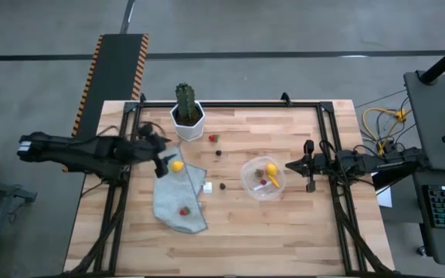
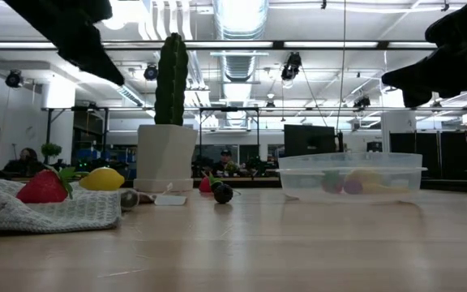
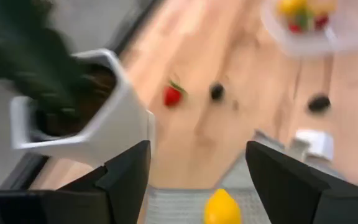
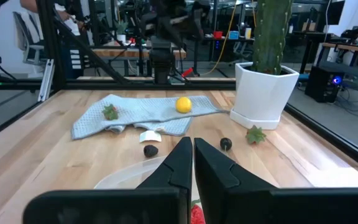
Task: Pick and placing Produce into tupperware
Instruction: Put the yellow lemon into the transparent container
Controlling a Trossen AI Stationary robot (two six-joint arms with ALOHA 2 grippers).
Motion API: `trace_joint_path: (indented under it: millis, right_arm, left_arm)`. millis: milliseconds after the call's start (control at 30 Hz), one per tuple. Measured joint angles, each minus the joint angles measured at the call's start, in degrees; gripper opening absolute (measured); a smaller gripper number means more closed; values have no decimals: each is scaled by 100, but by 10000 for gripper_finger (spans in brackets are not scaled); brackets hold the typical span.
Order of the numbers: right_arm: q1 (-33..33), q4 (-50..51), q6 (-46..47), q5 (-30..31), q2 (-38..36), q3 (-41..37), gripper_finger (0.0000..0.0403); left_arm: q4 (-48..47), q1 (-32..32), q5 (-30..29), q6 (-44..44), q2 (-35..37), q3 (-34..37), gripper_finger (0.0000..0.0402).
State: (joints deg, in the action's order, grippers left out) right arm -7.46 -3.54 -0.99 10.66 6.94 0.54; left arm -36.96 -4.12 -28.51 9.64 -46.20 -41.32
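Left jaws (image 3: 194,180) apart above lemon (image 3: 222,207), right jaws (image 4: 191,163) together, beside tupperware (image 4: 129,176)

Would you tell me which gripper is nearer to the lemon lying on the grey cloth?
Left. The left gripper hangs open just beside the lemon, while the right gripper waits shut beyond the tupperware.

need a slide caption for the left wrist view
Open left gripper above a yellow lemon on the grey cloth, beside the white cactus pot.
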Motion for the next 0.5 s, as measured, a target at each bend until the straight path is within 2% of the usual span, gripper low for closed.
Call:
trace_joint_path:
  millis: [200, 500]
  right_arm:
    - [0, 36, 57, -1, 22, 4, 9]
    - [0, 47, 61, -1, 105, 9, 9]
  left_arm:
    - [-239, 2, 352, -81, -913, -151, 251]
    - [-805, 7, 635, 600, -1802, -219, 251]
